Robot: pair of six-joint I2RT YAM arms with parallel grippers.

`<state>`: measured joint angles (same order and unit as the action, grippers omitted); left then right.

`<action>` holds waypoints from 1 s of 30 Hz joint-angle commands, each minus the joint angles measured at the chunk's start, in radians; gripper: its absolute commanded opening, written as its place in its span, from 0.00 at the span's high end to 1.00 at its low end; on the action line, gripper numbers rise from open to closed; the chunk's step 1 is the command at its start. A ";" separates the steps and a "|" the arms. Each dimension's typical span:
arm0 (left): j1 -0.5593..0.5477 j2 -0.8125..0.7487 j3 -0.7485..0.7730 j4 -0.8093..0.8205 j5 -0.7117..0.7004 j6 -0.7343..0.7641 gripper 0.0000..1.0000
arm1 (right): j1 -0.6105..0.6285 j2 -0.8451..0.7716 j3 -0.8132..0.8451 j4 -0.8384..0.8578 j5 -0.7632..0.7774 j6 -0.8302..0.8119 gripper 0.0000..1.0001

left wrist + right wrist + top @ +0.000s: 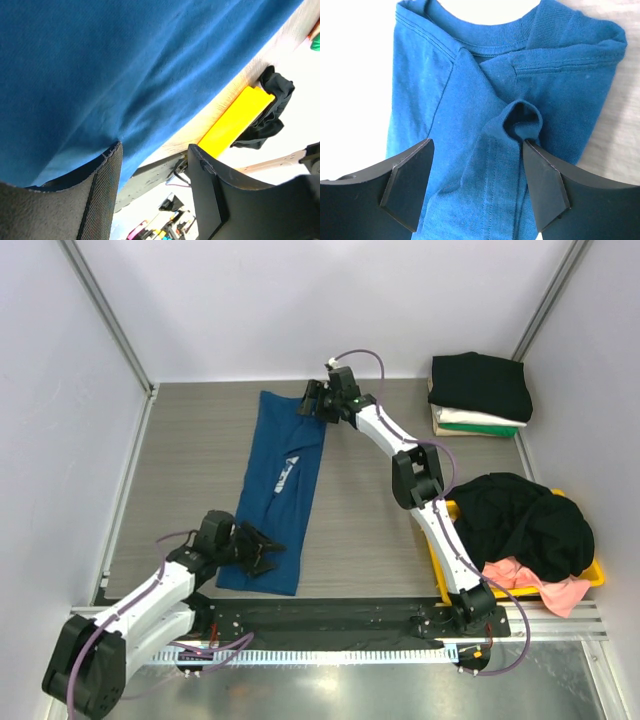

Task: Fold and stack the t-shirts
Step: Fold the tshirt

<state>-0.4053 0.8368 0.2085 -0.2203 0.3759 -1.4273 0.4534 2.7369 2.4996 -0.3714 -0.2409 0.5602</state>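
Observation:
A dark blue t-shirt (pixel 278 490) with a small white print lies folded lengthwise into a long strip on the table. My left gripper (pixel 262 552) is open at its near hem; the blue cloth (pixel 125 75) covers the upper left of the left wrist view. My right gripper (pixel 308 403) is open over the collar end at the far side, with a raised fold of blue cloth (pixel 520 120) between its fingers. A stack of folded shirts (pixel 478 392), black on top over white and green, sits at the far right. A black shirt (pixel 525 523) and a pink shirt (pixel 535 585) lie in the yellow bin.
The yellow bin (pixel 597 575) stands at the right front, beside the right arm's base; it also shows in the left wrist view (pixel 235 122). White walls with metal rails enclose the table on three sides.

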 commanded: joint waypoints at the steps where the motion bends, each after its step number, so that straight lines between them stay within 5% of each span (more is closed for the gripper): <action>1: -0.029 0.043 0.100 -0.007 -0.043 -0.007 0.45 | -0.010 0.095 0.010 0.021 -0.032 0.017 0.23; 8: -0.059 0.137 0.549 -0.364 -0.232 0.336 0.46 | -0.010 0.101 0.121 0.193 -0.189 -0.075 0.20; 15: -0.058 0.110 0.749 -0.582 -0.423 0.540 0.42 | -0.016 -0.343 -0.172 0.183 -0.120 -0.193 0.08; 18: -0.059 0.081 0.724 -0.606 -0.451 0.550 0.41 | -0.016 -0.489 -0.359 0.115 -0.083 -0.203 0.02; 25: 0.029 -0.018 0.646 -0.715 -0.549 0.534 0.34 | 0.031 -0.945 -1.134 0.088 -0.080 -0.040 0.05; 30: 0.134 -0.053 0.595 -0.748 -0.477 0.548 0.33 | 0.239 -1.230 -1.484 0.077 0.051 0.111 0.05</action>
<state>-0.3099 0.8089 0.8291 -0.9249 -0.1116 -0.8974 0.5701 1.5734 1.1645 -0.2394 -0.2661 0.5430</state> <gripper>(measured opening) 0.666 0.949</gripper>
